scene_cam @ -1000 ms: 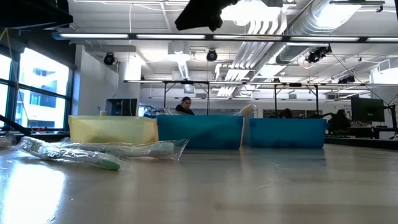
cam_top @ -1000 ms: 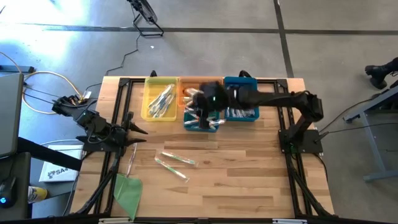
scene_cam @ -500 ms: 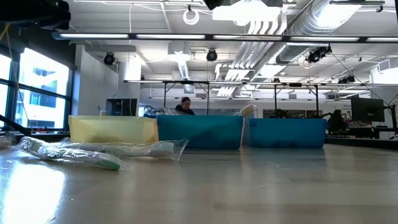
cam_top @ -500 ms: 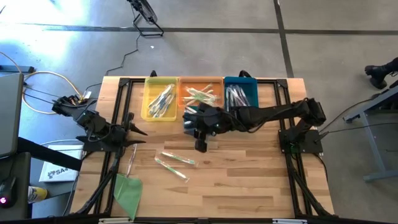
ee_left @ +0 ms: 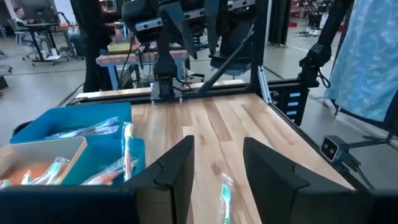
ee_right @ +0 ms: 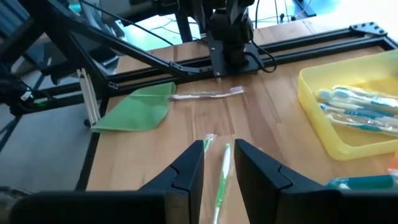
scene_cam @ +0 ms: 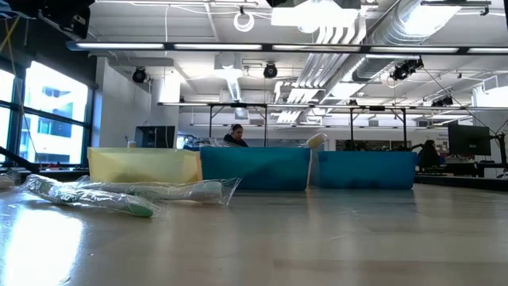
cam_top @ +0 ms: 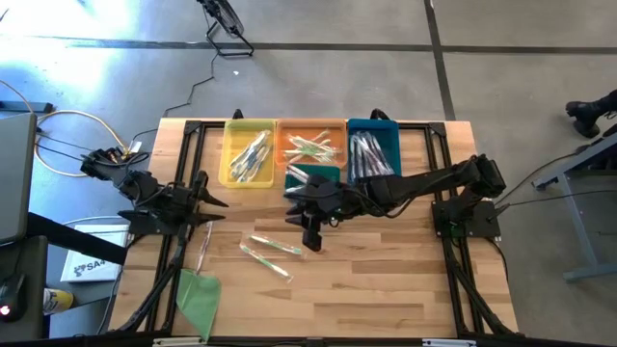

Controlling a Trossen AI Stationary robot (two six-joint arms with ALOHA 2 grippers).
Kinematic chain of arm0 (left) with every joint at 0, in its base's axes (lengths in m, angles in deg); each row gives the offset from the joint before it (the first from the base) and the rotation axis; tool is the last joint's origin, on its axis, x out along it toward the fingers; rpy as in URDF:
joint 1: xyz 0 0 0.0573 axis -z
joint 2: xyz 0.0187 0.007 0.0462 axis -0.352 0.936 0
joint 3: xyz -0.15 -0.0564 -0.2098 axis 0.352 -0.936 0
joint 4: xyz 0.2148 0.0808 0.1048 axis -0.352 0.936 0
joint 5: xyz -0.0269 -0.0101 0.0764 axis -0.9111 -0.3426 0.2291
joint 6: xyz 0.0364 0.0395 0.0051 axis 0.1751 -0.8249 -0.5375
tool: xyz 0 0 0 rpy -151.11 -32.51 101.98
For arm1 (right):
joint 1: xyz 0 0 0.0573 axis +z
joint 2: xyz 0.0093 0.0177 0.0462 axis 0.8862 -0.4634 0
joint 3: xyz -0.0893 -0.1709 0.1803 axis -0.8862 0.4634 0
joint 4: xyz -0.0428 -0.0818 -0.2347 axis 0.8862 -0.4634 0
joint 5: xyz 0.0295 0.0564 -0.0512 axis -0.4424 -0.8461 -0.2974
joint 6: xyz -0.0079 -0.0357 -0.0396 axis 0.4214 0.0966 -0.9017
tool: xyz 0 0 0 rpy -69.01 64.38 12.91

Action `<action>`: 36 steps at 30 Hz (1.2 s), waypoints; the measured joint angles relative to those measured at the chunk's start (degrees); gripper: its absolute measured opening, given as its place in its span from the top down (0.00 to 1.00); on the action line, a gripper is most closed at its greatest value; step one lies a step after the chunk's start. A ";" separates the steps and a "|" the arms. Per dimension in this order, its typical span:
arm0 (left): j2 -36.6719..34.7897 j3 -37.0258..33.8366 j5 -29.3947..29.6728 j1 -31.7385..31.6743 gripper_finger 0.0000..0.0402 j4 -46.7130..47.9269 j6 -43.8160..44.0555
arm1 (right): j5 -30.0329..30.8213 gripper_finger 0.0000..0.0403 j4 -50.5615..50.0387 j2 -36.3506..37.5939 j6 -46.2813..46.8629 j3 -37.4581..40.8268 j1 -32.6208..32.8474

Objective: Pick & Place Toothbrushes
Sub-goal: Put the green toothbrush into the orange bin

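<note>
Two clear-wrapped toothbrushes [cam_top: 275, 244] [cam_top: 265, 260] lie flat on the wooden table [cam_top: 386, 280]; the low view shows them as a crinkled bundle [scene_cam: 127, 195]. A third, pinkish toothbrush [cam_top: 204, 247] lies near the left arm and also shows in the right wrist view [ee_right: 208, 94]. My right gripper [cam_top: 310, 237] hangs open above the table just right of the wrapped pair, with a green-accented toothbrush [ee_right: 222, 177] on the table below its fingers. My left gripper [cam_top: 207, 199] waits open at the table's left, pointing level.
Along the far edge stand a yellow bin [cam_top: 248, 152], an orange bin [cam_top: 311, 145] and a blue bin [cam_top: 373, 149], all holding toothbrushes, with a small teal bin [cam_top: 323, 175] in front. A flat green sheet [cam_top: 198, 297] lies at the near left.
My right gripper has swung from above the bins toward the table's near edge and now hangs beside the loose wrapped toothbrushes. Its fingers keep the same gap. The toothbrushes on the table have not moved.
</note>
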 joint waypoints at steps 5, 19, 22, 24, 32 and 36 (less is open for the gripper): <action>0.02 0.00 -0.04 0.02 0.67 0.10 2.08 | 0.31 0.80 -0.07 0.00 3.13 0.00 0.08; 0.01 0.00 -0.03 0.02 0.67 0.17 2.10 | 3.89 0.79 0.71 -2.42 2.17 -0.04 3.71; 0.02 0.00 -0.02 0.01 0.67 0.34 2.03 | 3.35 0.77 0.86 -5.20 0.88 0.00 3.81; 0.00 0.00 0.00 0.00 0.67 0.35 2.01 | 2.65 0.75 2.10 -7.58 0.47 0.00 3.77; 0.47 -0.02 0.02 0.01 0.67 0.83 1.99 | 2.59 0.62 0.71 -15.44 0.29 0.02 3.59; 0.50 -0.02 0.02 0.02 0.67 1.19 1.99 | 1.77 0.56 1.12 -18.59 0.41 0.02 3.62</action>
